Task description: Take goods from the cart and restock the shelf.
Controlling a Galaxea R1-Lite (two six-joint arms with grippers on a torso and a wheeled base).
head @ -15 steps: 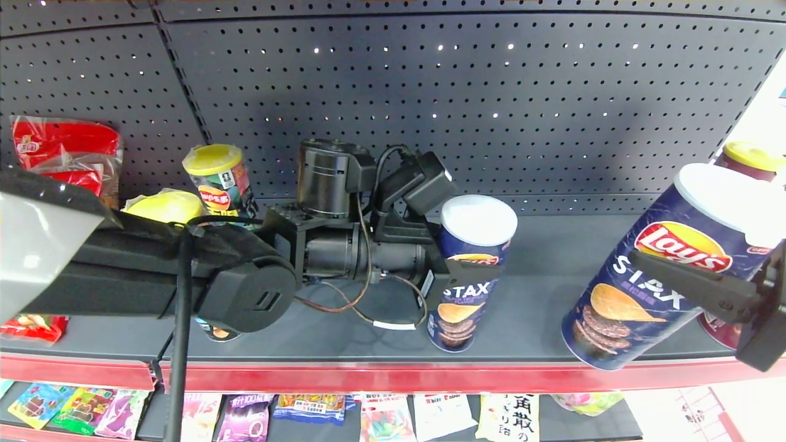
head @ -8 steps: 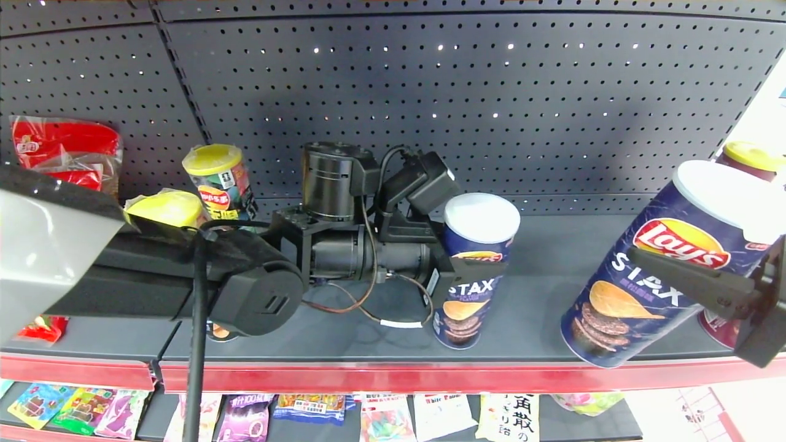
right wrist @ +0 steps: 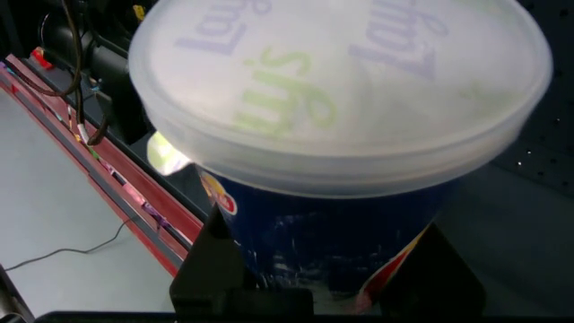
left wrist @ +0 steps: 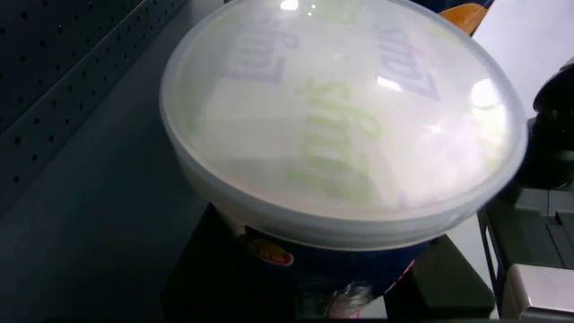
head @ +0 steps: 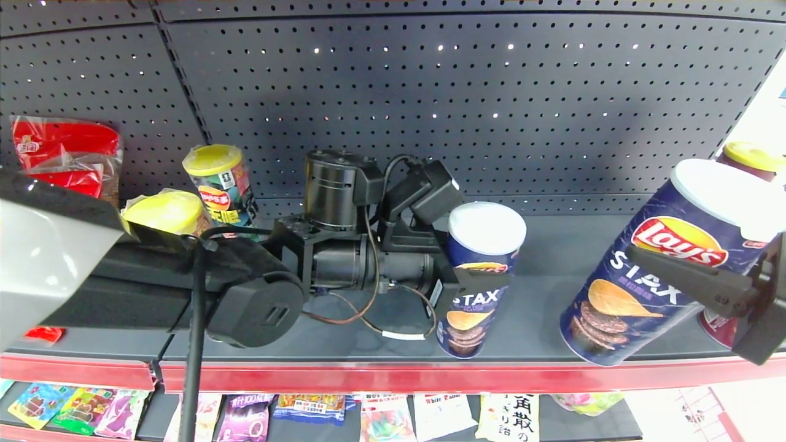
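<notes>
Chip can (head: 486,248) stood pinched in the left gripper (head: 478,273), while the right gripper (head: 658,261) clamped a tilted can (head: 623,310) nearby.

Two cans at shelf (head: 540,307), goods to either side.
Mid-shelf, near front edge: left can (head: 470,319), clamped in left gripper (head: 482,270). Far right, tilted, base at front edge: right can (head: 608,307), clamped in right gripper (head: 681,270); behind it, another can (head: 750,161). Left rear, by pegboard (head: 430,92): small can (head: 218,178), a second (head: 164,209) just left and before it; bag (head: 64,150) farther left. Below shelf: packets (head: 381,417) in a row.
</notes>
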